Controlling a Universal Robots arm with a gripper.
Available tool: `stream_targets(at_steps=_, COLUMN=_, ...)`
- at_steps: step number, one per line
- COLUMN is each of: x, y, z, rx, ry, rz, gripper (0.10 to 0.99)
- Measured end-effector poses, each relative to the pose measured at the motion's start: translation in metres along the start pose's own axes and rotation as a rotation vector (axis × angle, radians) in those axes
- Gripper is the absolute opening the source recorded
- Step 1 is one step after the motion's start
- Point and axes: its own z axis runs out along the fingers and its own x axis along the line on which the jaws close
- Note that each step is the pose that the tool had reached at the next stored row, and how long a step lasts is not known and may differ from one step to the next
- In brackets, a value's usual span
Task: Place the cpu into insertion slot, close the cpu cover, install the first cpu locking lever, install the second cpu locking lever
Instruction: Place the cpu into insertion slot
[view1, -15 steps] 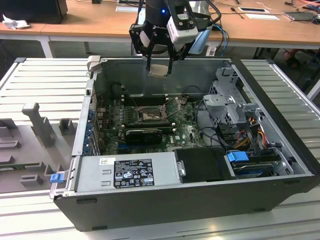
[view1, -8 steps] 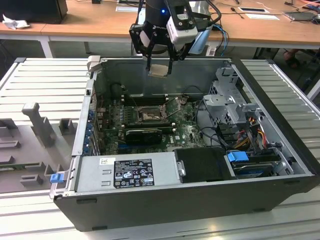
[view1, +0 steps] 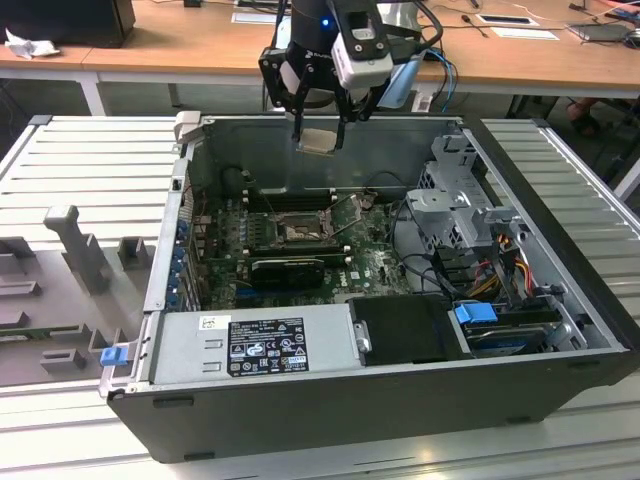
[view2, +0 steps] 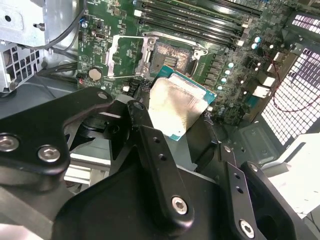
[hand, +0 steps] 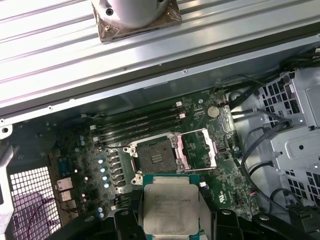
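The gripper (view1: 318, 138) hangs over the far wall of the open computer case (view1: 300, 400), at about twelve o'clock from the insertion slot (view1: 298, 232) in the exterior view. Its jaws are closed on the cpu (view1: 320, 143) and pinch it by two opposite edges. The chip is held in the air with its pale metal top facing the wrist cameras, its green rim showing round the edge, and it is well apart from the board below. In both wrist views the black fingers (view2: 150, 145) (hand: 123, 220) flank the cpu (view2: 177, 107) (hand: 171, 207). The insertion slot (view2: 170, 57) (hand: 154, 159) lies bare, with its dark contact field uncovered. The cpu cover (hand: 197, 149) (view2: 125, 55) is swung open and sits just beside the slot, on the side toward the round coin battery (hand: 213, 111). The long memory slots (hand: 140, 122) run along another side of the socket. In the exterior view the grey power supply (view1: 265, 345) lies at six o'clock from the socket and the metal drive cage (view1: 455, 205) at about three o'clock.
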Motion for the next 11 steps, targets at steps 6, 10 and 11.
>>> stream_targets(at_steps=6, x=0.0000, y=0.0000, z=0.0002, rx=0.000, ry=-0.0019, rz=0.021, gripper=0.537)
stream_targets(at_steps=10, x=0.0000, y=0.0000, z=0.0003, rx=-0.001, ry=-0.0030, rz=0.033, gripper=0.537)
stream_targets(at_steps=11, x=0.0000, y=0.0000, z=0.0004, rx=-0.001, ry=-0.0034, rz=0.037, gripper=0.537)
